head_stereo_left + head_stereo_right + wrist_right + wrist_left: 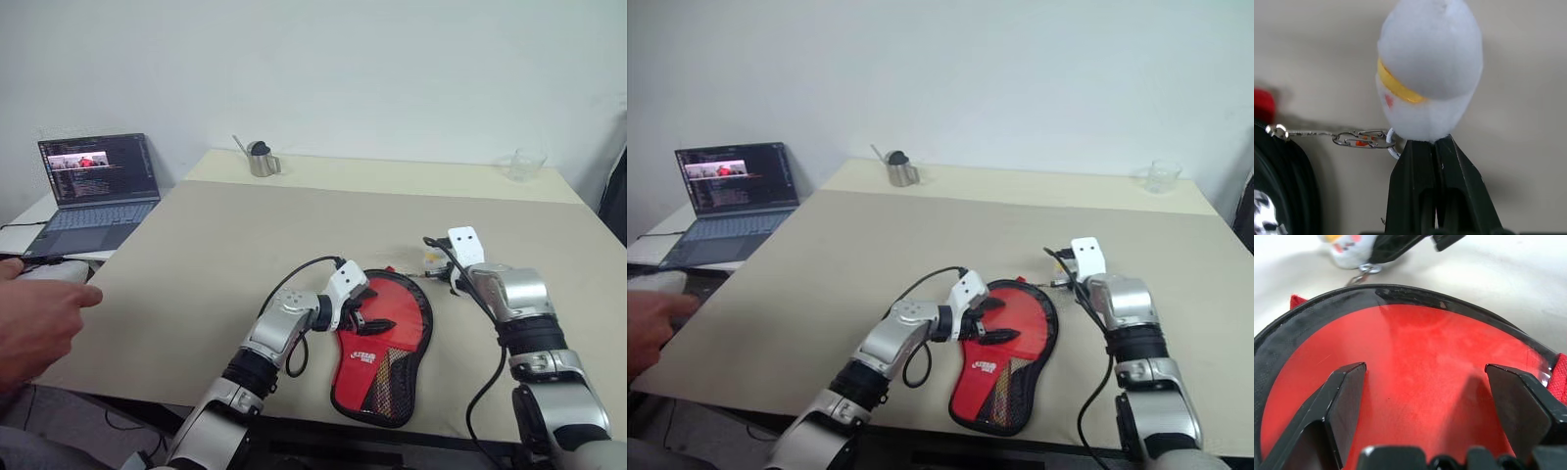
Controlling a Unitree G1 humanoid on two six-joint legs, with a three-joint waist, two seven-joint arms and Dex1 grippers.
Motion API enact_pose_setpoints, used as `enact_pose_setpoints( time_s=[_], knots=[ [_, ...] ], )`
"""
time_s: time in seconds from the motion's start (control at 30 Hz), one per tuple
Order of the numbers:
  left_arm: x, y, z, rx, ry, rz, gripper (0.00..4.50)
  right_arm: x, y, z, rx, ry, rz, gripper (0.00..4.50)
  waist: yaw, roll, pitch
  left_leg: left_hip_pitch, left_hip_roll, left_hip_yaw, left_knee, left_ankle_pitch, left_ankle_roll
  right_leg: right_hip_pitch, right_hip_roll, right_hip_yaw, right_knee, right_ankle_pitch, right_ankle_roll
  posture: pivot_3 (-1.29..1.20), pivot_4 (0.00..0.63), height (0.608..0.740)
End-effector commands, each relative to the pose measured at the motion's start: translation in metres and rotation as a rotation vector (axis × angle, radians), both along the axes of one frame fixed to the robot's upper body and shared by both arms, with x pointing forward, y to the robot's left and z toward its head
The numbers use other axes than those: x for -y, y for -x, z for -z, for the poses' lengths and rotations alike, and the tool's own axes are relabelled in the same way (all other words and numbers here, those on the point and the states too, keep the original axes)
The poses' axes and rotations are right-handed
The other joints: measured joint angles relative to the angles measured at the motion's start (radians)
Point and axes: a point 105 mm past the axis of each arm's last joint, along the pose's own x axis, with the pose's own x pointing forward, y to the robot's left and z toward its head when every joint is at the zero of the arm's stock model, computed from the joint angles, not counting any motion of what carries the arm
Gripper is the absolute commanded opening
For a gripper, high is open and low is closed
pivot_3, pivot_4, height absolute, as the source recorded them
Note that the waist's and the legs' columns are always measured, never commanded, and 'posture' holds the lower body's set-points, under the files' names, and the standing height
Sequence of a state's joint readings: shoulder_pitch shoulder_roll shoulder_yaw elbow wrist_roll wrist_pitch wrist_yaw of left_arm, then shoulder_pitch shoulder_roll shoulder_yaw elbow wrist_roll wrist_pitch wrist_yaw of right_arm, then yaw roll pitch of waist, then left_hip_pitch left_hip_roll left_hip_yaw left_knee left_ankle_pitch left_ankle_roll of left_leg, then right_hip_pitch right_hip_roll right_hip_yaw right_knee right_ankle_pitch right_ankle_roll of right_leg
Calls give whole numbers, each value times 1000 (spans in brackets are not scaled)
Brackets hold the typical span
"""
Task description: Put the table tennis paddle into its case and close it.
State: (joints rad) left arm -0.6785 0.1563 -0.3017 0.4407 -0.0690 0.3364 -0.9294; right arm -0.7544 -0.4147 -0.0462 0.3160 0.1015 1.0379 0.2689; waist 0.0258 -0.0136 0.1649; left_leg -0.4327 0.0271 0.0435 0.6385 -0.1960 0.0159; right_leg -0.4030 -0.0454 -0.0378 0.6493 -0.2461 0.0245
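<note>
The case (384,345) lies red side up near the bench's (196,264) near edge. The left hand (364,315) rests spread wide over it, gripping nothing. The right hand (1436,147), just beyond the case's far-right rim, is clamped on the ring of a white plush charm (1427,73) chained to the case's zip.

Light: even, soft, diffuse room light; table (294,225) and wall evenly bright.
Shadows: faint, soft-edged, close under the arms and the case (384,343).
Glare: glossy streak on the case's black rim in the left wrist view; laptop (98,186) screen glows.
Head views: mostly sharp; person's hand (34,323) at the edge is soft.
Left wrist view: fingers (1344,401) sharp, red surface slightly hazy.
Right wrist view: white charm (1427,68) out of focus; small chain (1352,138) sharper.
</note>
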Motion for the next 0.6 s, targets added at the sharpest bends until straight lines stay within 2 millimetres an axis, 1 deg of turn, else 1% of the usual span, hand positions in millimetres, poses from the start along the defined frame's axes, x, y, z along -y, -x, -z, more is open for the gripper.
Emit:
enact_pose_setpoints(
  time_s=[0.03, 0.27, 0.37, 0.6],
  knots=[
    [-2, 8, 28, -85, -68, 4, 4259, 13, 10, -11, 14, 31, 12, 23, 0, 0, 0, 0, 0, 0, 1, 0, 0, 0, 0, 0, 0, 0, 1, 0, 150, 740],
    [-4, 5, 30, -76, -83, -8, 4259, 11, 35, -10, -29, 29, -61, 23, 0, 0, 0, -1, 0, -1, 3, 0, 0, 0, 0, 0, 0, 0, 3, 0, 150, 740],
    [-3, 2, 34, -68, -100, -24, 4259, 15, 47, -9, -53, 46, -86, 23, 1, 0, 0, -1, 0, -1, 4, 0, 0, 1, 0, 0, 0, 0, 2, 0, 150, 740],
    [3, 0, 38, -63, -108, -30, 4259, 22, 63, -12, -80, 79, -123, 23, 1, 0, -1, -1, 0, -3, 5, 0, 0, 3, -1, -1, -3, -2, -1, 0, 150, 740]
  ],
)
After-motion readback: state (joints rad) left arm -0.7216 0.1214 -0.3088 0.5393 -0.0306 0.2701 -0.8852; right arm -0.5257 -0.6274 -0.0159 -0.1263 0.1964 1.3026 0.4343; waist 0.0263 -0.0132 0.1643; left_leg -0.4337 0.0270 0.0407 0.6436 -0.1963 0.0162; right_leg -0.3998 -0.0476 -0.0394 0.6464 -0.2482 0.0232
